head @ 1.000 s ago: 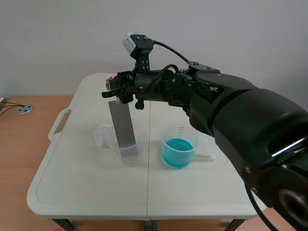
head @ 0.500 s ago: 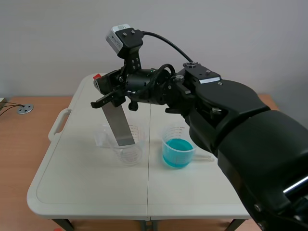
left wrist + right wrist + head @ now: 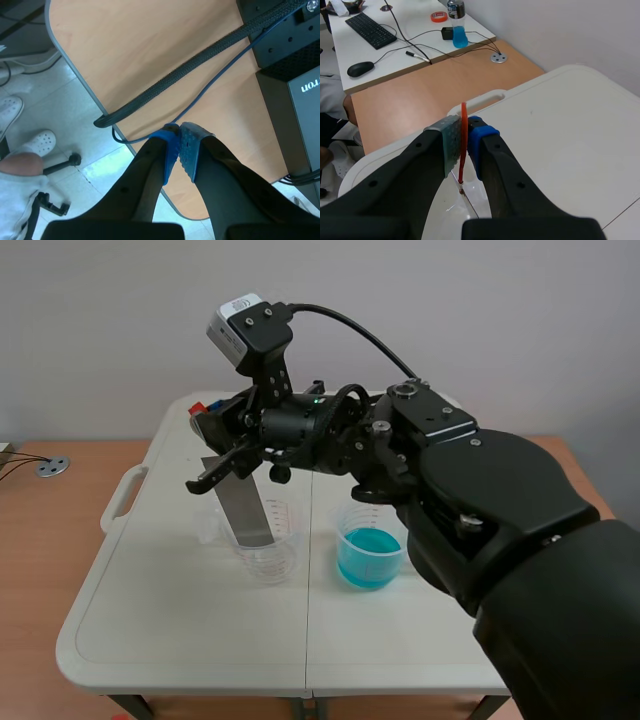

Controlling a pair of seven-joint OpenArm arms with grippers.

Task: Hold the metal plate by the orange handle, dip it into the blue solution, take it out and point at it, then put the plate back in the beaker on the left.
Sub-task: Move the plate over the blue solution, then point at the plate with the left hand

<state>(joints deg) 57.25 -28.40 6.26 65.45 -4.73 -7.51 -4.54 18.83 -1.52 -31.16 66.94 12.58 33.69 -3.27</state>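
The right end effector (image 3: pixel 212 445) is clamped on the orange handle (image 3: pixel 464 112), one pad on each face of it. The plate (image 3: pixel 245 510) hangs from the handle, tilted, and its lower end seems to sit just inside the mouth of the left beaker (image 3: pixel 272 558). The solution (image 3: pixel 368 560) stands in the other beaker, just beside the first, on the worktop (image 3: pixel 180 620). The plate is apart from it.

The left end effector (image 3: pixel 179 150) has its fingers together on nothing. It hangs over the edge of a wooden desk (image 3: pixel 150 60) and some cables, well away from the beakers.

I judge the plate to be either at the start of its trip to the solution or at the end of its return. I cannot tell whether its face is wet, so this stays open.

If the dip is still to come, the next move calls for:
- lifting until the lower end clears the rim;
- bringing the plate upright;
- carrying it across to the solution and lowering it straight in.

If the plate is on its way back, it needs only a straight descent and a release.
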